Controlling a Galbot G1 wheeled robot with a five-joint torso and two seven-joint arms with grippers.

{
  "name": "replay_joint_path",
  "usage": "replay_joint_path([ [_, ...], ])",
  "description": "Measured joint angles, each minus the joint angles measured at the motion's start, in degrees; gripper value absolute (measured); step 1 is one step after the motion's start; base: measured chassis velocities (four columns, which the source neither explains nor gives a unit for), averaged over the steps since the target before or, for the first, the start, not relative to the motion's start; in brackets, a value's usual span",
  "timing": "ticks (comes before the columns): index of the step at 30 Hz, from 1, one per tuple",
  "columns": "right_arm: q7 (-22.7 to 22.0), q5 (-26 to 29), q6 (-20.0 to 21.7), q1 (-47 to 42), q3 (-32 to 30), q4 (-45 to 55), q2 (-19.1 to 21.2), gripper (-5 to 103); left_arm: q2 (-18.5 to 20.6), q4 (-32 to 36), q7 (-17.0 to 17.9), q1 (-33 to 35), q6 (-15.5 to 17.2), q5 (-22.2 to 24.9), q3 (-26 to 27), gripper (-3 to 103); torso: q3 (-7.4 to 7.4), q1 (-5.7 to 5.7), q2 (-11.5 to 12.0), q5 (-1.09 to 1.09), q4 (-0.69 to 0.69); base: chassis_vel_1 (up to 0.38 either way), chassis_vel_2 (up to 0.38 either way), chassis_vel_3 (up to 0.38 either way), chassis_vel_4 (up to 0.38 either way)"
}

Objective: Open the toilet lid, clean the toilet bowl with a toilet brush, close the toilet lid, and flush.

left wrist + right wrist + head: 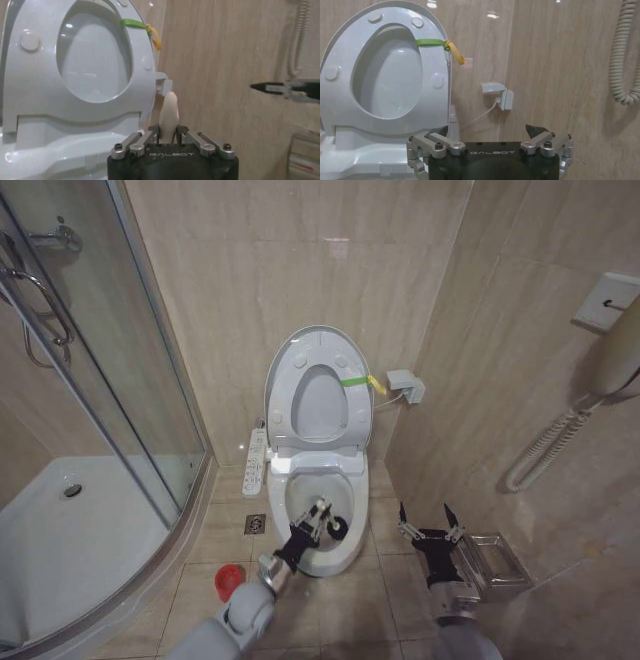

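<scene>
toilet lid (292,370) upright behind toilet bowl (352,542)

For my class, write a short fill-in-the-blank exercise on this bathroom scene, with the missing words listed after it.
1. The toilet lid stands ____ against the wall.
2. The left tool holds the toilet brush over the ____.
3. The right tool hovers with its fingers ____.
4. The red holder stands on the ____.

Missing words: open; toilet bowl; open; floor
</scene>
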State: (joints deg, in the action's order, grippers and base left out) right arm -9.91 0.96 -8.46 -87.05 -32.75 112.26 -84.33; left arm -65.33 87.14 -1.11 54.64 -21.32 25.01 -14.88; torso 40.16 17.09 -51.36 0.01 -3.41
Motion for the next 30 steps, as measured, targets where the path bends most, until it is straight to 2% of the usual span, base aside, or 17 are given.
replay_joint_path([
  [5, 0.0, 0.0, 0.0, 0.0, 0.0, 0.0, 0.0, 100, -0.2, -1.5, 0.3, 0.8, 0.0, -0.6, 0.6, 22, 0.00, 0.00, 0.0, 0.00, -0.02, 0.000, 0.000, 0.000, 0.000],
  [9, 0.0, 0.0, 0.0, 0.0, 0.0, 0.0, 0.0, 100, -2.4, -8.1, -1.5, -1.5, -2.7, -0.5, 2.4, 22, 0.00, 0.00, 0.0, -0.01, -0.03, 0.000, 0.000, 0.000, 0.000],
  [14, 0.0, 0.0, 0.0, 0.0, 0.0, 0.0, 0.0, 100, -3.8, -11.0, -2.6, -3.8, -3.8, 0.9, 3.3, 22, 0.01, 0.01, 0.0, -0.01, -0.03, 0.000, 0.000, 0.000, 0.000],
  [19, 0.0, 0.0, 0.0, 0.0, 0.0, 0.0, 0.0, 100, -3.2, -7.1, -2.3, -3.7, -3.4, 1.3, 3.2, 22, 0.00, 0.02, 0.0, -0.01, -0.03, 0.000, 0.000, 0.000, 0.000],
  [21, 0.0, 0.0, 0.0, 0.0, 0.0, 0.0, 0.0, 100, -1.7, -3.2, -1.4, -2.0, -2.3, 1.1, 2.3, 22, 0.01, 0.01, 0.0, -0.01, -0.02, 0.000, 0.000, 0.000, 0.000],
  [24, 0.0, 0.0, 0.0, 0.0, 0.0, 0.0, 0.0, 100, -0.6, -1.1, -1.1, -0.4, -1.7, 0.1, 2.0, 22, 0.00, 0.01, 0.0, 0.00, -0.02, 0.000, 0.000, 0.000, 0.000],
  [30, 0.0, 0.0, 0.0, 0.0, 0.0, 0.0, 0.0, 100, -0.6, -2.9, -1.3, 0.9, -2.4, -1.7, 2.3, 22, 0.00, 0.00, 0.0, 0.00, -0.01, 0.000, 0.000, 0.000, 0.000],
])
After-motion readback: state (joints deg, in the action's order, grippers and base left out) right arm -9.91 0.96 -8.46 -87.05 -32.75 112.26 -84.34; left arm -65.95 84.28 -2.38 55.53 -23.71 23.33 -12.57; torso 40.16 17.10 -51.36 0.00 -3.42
